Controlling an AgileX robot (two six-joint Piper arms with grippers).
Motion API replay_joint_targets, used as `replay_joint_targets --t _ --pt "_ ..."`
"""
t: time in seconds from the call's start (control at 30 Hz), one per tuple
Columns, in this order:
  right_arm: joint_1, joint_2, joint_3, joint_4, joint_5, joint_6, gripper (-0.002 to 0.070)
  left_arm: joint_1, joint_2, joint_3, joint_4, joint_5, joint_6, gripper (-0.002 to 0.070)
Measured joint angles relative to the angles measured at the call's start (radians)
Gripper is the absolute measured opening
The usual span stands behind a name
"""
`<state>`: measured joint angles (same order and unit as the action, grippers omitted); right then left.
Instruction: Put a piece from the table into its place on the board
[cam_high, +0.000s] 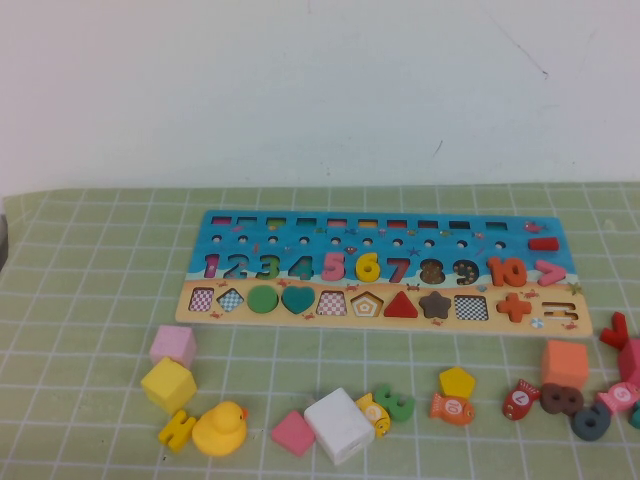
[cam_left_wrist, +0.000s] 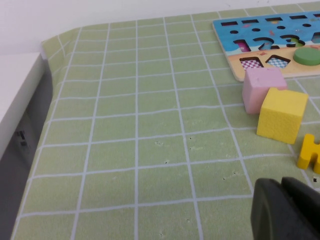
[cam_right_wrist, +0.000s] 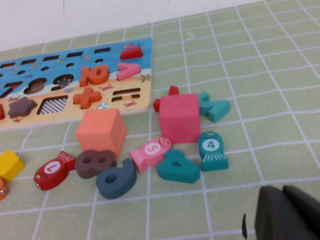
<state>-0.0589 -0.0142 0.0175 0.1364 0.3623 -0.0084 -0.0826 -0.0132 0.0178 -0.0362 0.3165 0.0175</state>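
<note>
Sitting flush in its slot in the digit row, the small flat bright-yellow wooden numeral "6" (cam_high: 368, 266) lies between the pink 5 and the red 7 on the long rectangular wooden puzzle board (cam_high: 250, 232), whose blue top and tan strip of shape cut-outs run parallel to the far edge of the bench, about midway across the green checked cloth (cam_high: 90, 260).

Neither arm shows in the high view. The left gripper (cam_left_wrist: 287, 210) hangs low over the cloth toward the bench's left near corner, only a dark blurred part of it visible at the frame's edge; its jaws are pressed together. Near it stand a pale pink foam cube (cam_left_wrist: 262, 88) and a yellow foam cube (cam_left_wrist: 282, 114), touching each other.

The right gripper (cam_right_wrist: 287, 212) hovers near the bench's right near corner, and its jaws are closed too. Before it lie an orange foam cube (cam_right_wrist: 101, 131), a magenta foam cube (cam_right_wrist: 179, 118), a dark blue wooden numeral (cam_right_wrist: 118, 178) and a teal wooden numeral 4 (cam_right_wrist: 178, 167).
</note>
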Motion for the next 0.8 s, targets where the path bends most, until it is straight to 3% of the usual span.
replay_joint_targets --t 0.8 --pt "0.0 0.0 0.0 0.0 0.0 0.008 -0.0003 0.023 0.0 0.0 0.004 0.002 0.0 -0.0002"
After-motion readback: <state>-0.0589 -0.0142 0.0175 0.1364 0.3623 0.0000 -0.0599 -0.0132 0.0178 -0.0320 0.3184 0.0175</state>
